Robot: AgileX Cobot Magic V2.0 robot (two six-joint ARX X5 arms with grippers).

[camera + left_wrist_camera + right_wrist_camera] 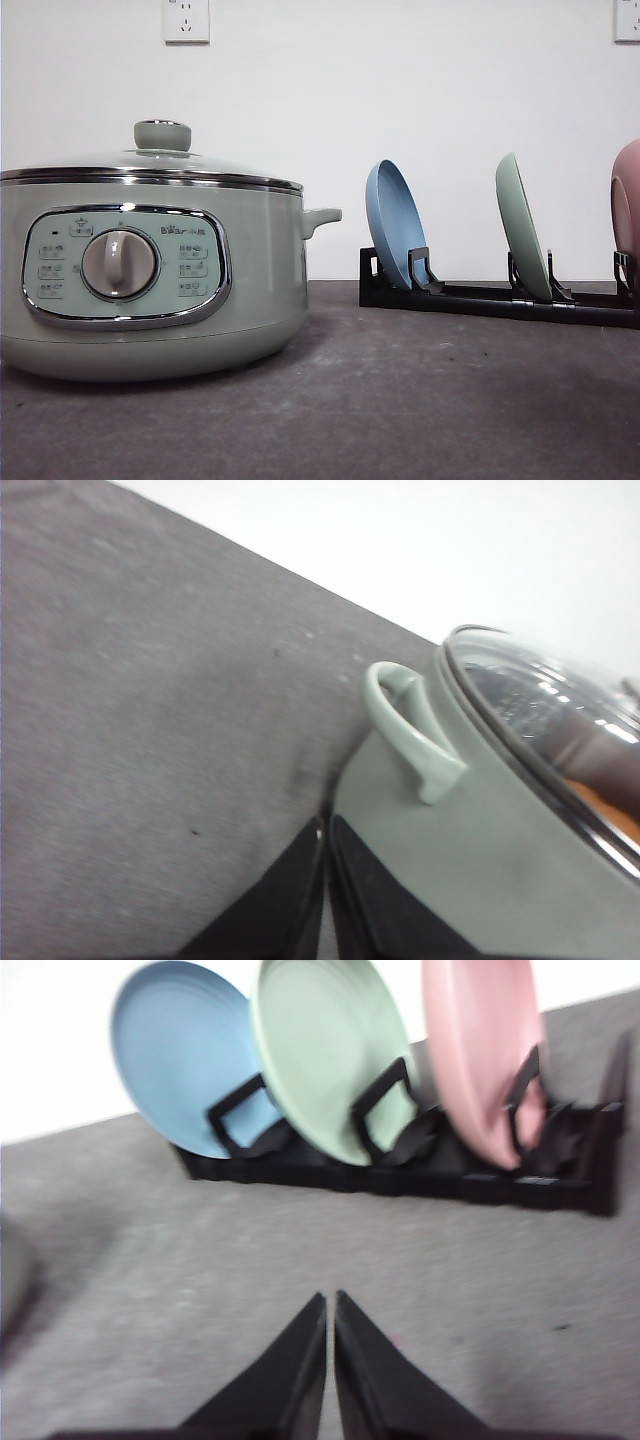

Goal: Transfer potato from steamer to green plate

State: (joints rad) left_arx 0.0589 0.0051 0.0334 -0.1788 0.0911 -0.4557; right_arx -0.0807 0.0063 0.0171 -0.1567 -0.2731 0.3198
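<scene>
The pale green steamer (150, 270) stands at the left of the table with its knobbed glass lid (162, 150) on. Through the lid, an orange-brown patch of the potato (608, 815) shows inside. My left gripper (327, 828) is shut on nothing, low beside the steamer's wall (450, 880), just under its side handle (405, 730). The green plate (523, 228) stands on edge in the black rack (480, 298), between a blue and a pink plate. My right gripper (330, 1302) is shut and empty over the bare table, short of the green plate (330, 1060).
The blue plate (394, 222) and the pink plate (627, 205) flank the green one in the rack. Grey table surface (400, 400) lies open between steamer and rack. A white wall with sockets stands behind.
</scene>
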